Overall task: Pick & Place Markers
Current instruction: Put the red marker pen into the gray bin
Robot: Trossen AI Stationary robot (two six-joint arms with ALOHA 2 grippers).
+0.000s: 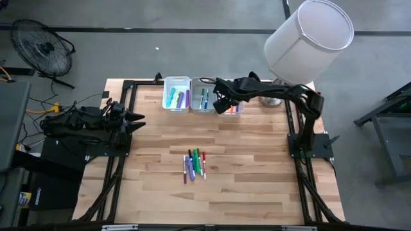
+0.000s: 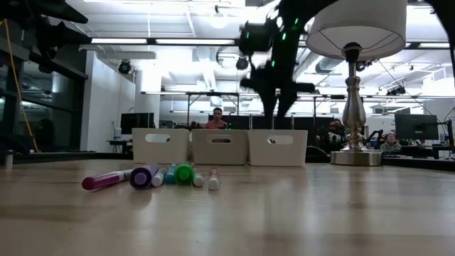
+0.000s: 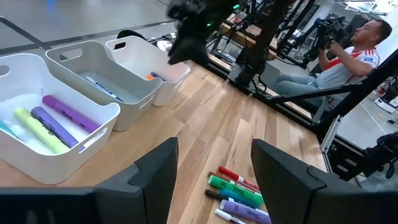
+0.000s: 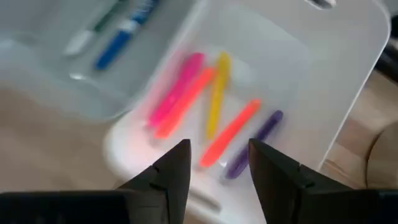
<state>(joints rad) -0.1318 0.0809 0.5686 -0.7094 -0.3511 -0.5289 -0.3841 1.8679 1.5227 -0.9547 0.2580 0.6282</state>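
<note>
Loose markers [image 2: 153, 176] foremost, purple, teal, green; right gripper [image 4: 214, 165] parted, empty, over blurred, seemingly pink-orange ones.

A small cluster of markers [image 1: 194, 165] lies flat on the table near its middle, side by side and touching: purple, green, red and teal ones, some with white ends. Other markers lie in three white and grey bins [image 1: 176, 94] at the table's far edge (pink, orange, yellow and purple ones [image 4: 211, 118] in the right-hand bin, loosely crossed)
</note>
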